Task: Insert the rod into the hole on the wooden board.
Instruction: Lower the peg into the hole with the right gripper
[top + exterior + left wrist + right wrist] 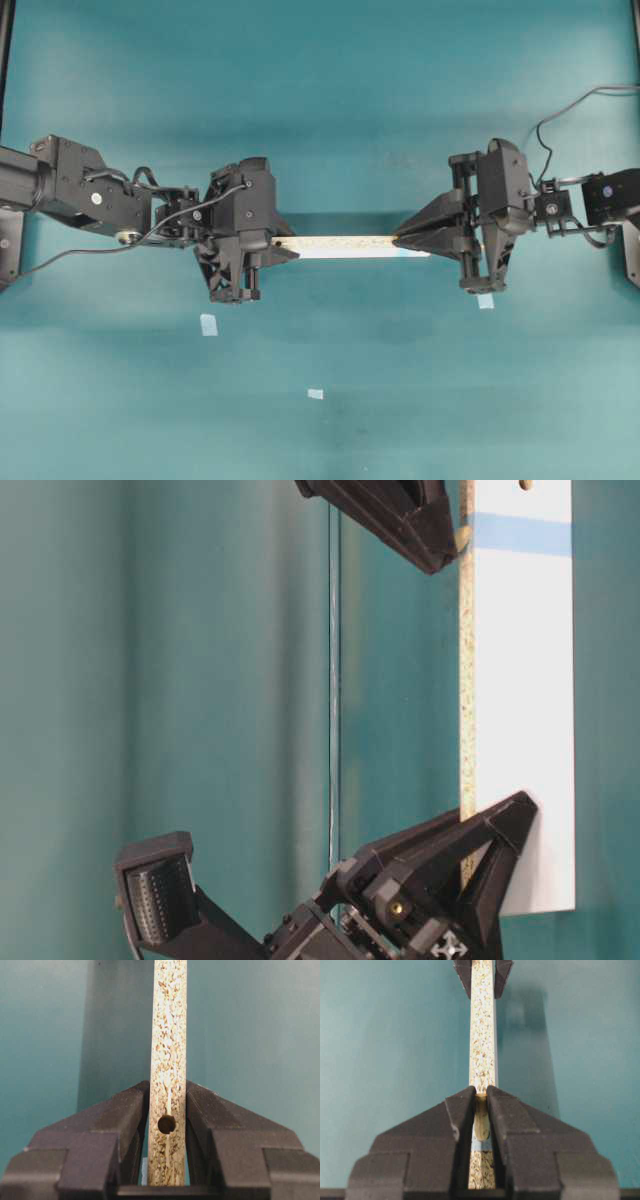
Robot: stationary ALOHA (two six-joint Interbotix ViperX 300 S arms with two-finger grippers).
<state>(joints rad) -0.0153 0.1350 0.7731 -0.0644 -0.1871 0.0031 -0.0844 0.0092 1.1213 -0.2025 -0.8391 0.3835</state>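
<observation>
The wooden board point(345, 246) stands on the teal table between both grippers, speckled edge up. My left gripper point(285, 249) is shut on its left end; in the left wrist view the fingers point(125, 1115) clamp the board point(169, 1035) on either side of a plain dark hole point(166, 1124). My right gripper point(400, 240) is shut on the rod point(481, 1115), a short tan dowel standing on the board's edge point(482, 1025). Its lower end meets the edge at the pale blue patch point(481, 1145) and hides the hole there. The table-level view shows the board's white face point(525, 700) and blue stripe point(520, 532).
Three pale blue tape squares lie on the table: one below the left gripper point(208, 324), one in the front middle point(315, 394), one under the right gripper point(485, 300). Cables trail from both arms at the sides.
</observation>
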